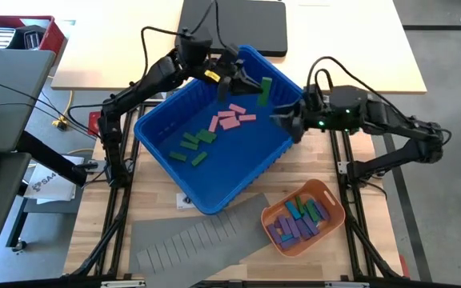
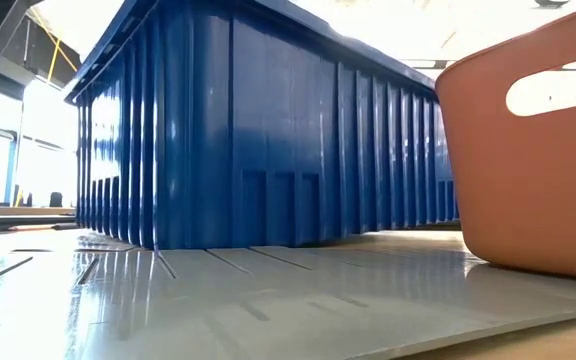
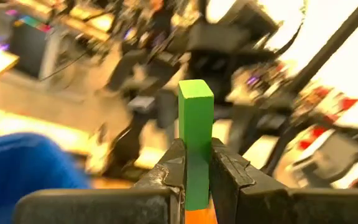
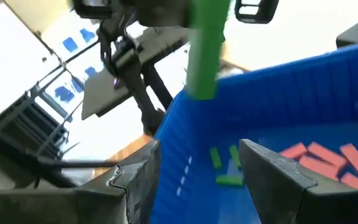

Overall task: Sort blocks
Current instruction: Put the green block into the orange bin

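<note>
A green block (image 3: pixel 196 118) is lifted above the blue bin (image 1: pixel 166 132), with my left gripper (image 1: pixel 253 83) shut on it over the bin's far right part. In the right wrist view the same block (image 4: pixel 204 50) hangs blurred above the bin. Pink blocks (image 1: pixel 230 120) and green blocks (image 1: pixel 192 146) lie on the bin's floor. My right gripper (image 1: pixel 286 122) hovers open at the bin's right rim, nothing between its fingers (image 4: pixel 278 174). Neither gripper shows in the low view. My left gripper pinches the green block by its middle between its two fingers (image 3: pixel 230 174), pressing on its two broad faces. The block runs across the fingers and sticks out above and below them. It is clear of the bin and everything else.
An orange tray (image 1: pixel 326 196) with purple, blue and green blocks stands at the near right. A grey slotted sheet (image 1: pixel 198 236) lies in front of the bin. A dark flat case (image 1: pixel 234 24) lies at the far edge on a pale board.
</note>
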Controlling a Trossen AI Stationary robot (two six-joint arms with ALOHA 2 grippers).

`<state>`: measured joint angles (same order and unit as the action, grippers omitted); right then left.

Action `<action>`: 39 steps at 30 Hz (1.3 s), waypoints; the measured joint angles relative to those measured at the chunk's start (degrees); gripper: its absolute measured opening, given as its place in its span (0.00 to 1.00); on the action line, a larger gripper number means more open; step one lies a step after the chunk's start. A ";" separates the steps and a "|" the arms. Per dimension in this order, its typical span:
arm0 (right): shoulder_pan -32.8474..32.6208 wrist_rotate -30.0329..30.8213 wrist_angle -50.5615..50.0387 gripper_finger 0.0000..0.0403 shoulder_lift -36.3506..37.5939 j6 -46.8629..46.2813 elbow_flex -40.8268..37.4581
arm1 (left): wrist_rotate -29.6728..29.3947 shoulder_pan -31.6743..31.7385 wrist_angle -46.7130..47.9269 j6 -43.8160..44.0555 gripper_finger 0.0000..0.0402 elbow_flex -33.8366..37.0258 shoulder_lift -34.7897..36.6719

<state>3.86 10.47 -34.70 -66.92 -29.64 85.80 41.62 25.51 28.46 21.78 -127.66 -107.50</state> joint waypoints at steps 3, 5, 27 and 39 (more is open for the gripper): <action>1.20 -0.03 4.18 0.52 -1.33 0.59 0.00 | 1.20 -0.77 -6.47 4.78 0.08 0.31 0.00; 1.58 -0.64 7.32 0.52 -1.68 2.94 -0.02 | 1.38 -1.27 -7.41 5.70 0.08 0.31 0.00; 2.89 -7.51 10.11 0.11 -0.89 1.45 -0.04 | 0.45 -2.72 -2.17 3.08 0.24 0.33 -0.04; -15.85 -15.81 -19.49 0.11 4.75 -24.25 -7.04 | -0.19 4.91 19.96 -4.53 0.39 0.35 0.37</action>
<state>-11.99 -5.34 -54.19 -62.17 -53.89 78.76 41.44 30.41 48.41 17.25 -127.31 -107.13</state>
